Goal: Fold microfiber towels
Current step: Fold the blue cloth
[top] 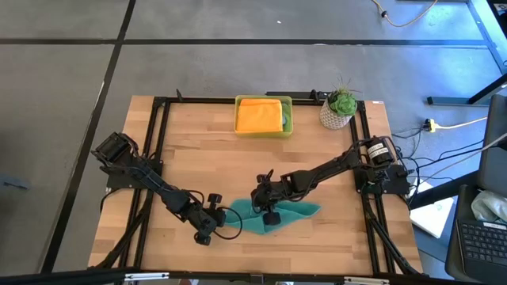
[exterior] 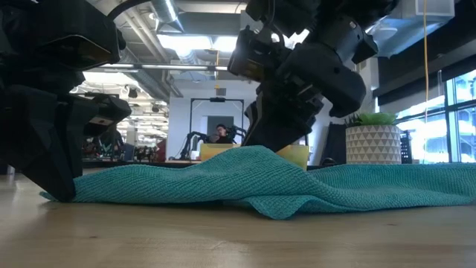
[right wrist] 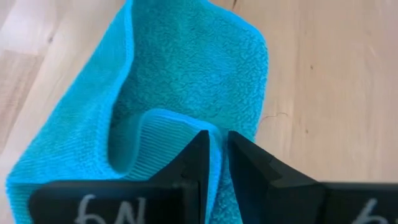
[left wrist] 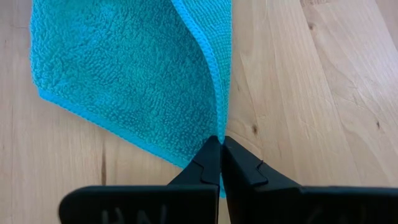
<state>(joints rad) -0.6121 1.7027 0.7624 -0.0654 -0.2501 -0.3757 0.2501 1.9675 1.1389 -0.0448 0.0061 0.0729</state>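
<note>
My left gripper (left wrist: 220, 144) is pinched tight on the hemmed edge of a soft teal square microfiber towel (top: 273, 215), at its end nearest my left arm. The cloth fans away from my fingertips, flat on the pale wooden table (top: 198, 158). My right gripper (right wrist: 216, 142) is still slightly open around a raised fold of the same towel, near its middle, so the fabric humps up just in front of the jaws and sags around them.

In the low view the towel lies limp between my 2 grippers, draped and rippled, its far end trailing flat beyond my right gripper. I judge it light and floppy, with no stiffness to hold a crease by itself. The nap looks grippy, so slipping seems unlikely, but it will likely stretch and bunch if pulled unevenly. Corners and hems are the best holds, since a grasp mid-cloth only gathers wrinkles.

Well beyond both grippers, at the far table edge, sits a lime-green translucent rectangular tray (top: 287, 123) holding an orange folded microfiber cloth (top: 260, 115), with a small potted green plant (top: 339, 108) just beside it.
</note>
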